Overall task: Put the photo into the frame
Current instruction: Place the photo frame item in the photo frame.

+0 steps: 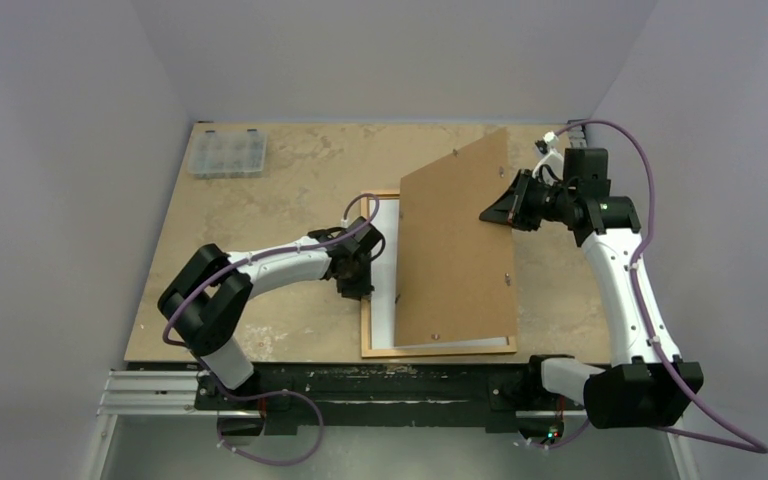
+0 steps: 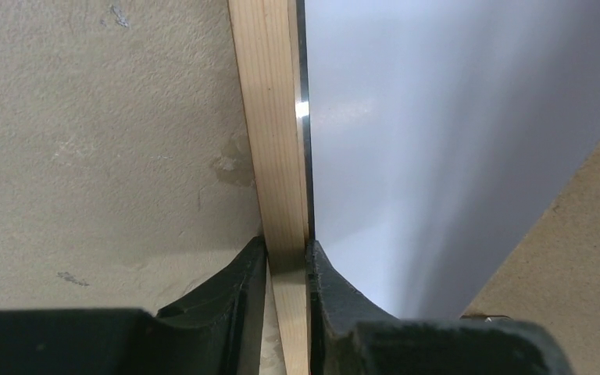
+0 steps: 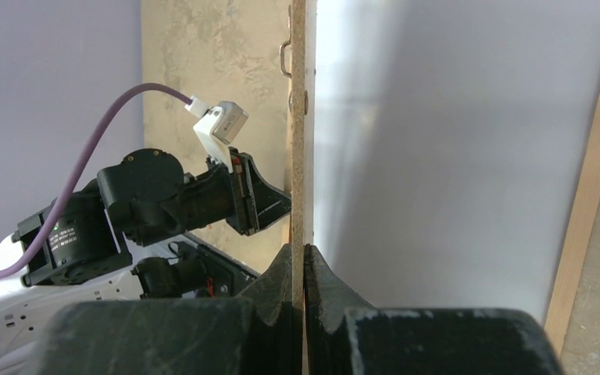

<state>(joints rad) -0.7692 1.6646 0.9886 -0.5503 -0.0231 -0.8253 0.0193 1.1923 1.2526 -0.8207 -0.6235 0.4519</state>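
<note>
The frame [image 1: 440, 350] of light wood lies flat near the table's front edge. The photo [image 1: 385, 270] rests inside it, plain white back up. My left gripper [image 1: 365, 285] grips the frame's left moulding [image 2: 269, 117], one finger outside the wood and the other on the white photo [image 2: 437, 156] side. My right gripper [image 1: 495, 212] is shut on the right edge of the brown backing panel [image 1: 457, 240]. It holds the panel tilted above the frame, its lower left edge down on the frame. In the right wrist view the panel [image 3: 298, 117] is seen edge-on, with the photo [image 3: 453, 156] beneath it.
A clear plastic compartment box [image 1: 226, 153] sits at the table's back left corner. The tan tabletop [image 1: 280, 180] is bounded by lilac walls on the left, back and right. The left arm [image 3: 164, 195] shows beyond the panel in the right wrist view.
</note>
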